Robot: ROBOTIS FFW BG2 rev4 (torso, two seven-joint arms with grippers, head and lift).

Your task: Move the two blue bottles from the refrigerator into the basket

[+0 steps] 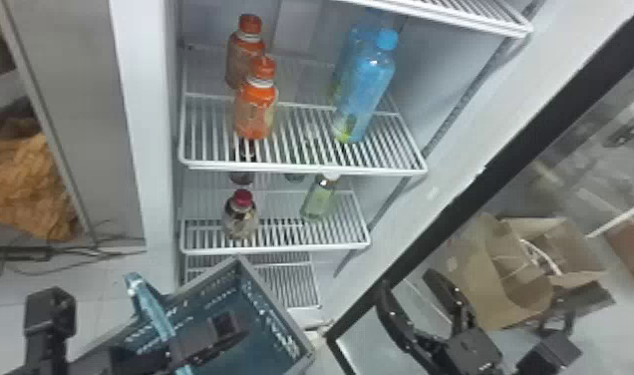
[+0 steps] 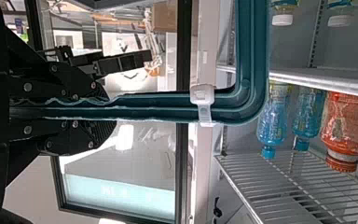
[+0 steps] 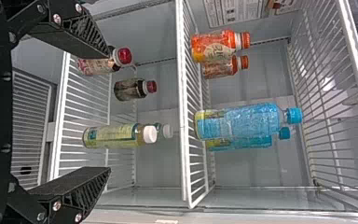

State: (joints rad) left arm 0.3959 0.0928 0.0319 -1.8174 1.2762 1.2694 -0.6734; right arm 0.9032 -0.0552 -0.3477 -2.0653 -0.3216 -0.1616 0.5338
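We have the left claw (image 2: 109,111) clenched on the teal handle (image 2: 154,108) of the basket (image 1: 276,311), pinching the bar between its two flat fingers; that grip probably lets us carry the weight from above while leaving the opening free to take bottles. The basket sits low and close in front of the refrigerator (image 1: 154,149), likely so that each bottle has only a short trip out and down.

Both blue bottles are on the refrigerator shelf (image 1: 301,169), upright, near its right side. The front blue bottle (image 1: 368,87) stands nearer the front edge, overlapping the rear blue bottle (image 1: 345,55) in our head view, so we would take the front one first to clear the way. Two orange bottles (image 1: 256,109) stand toward the left edge, well apart from the blue pair, which leaves us room between for a finger.

Our right claw (image 3: 109,113) is released and bare, its fingers spread wide and pointing toward the shelves, a sensible shape for going around an upright body. The transfer seems to be at its start. Next we should bring it level with the front bottle and close squarely; a crooked approach could tip it against its neighbour.
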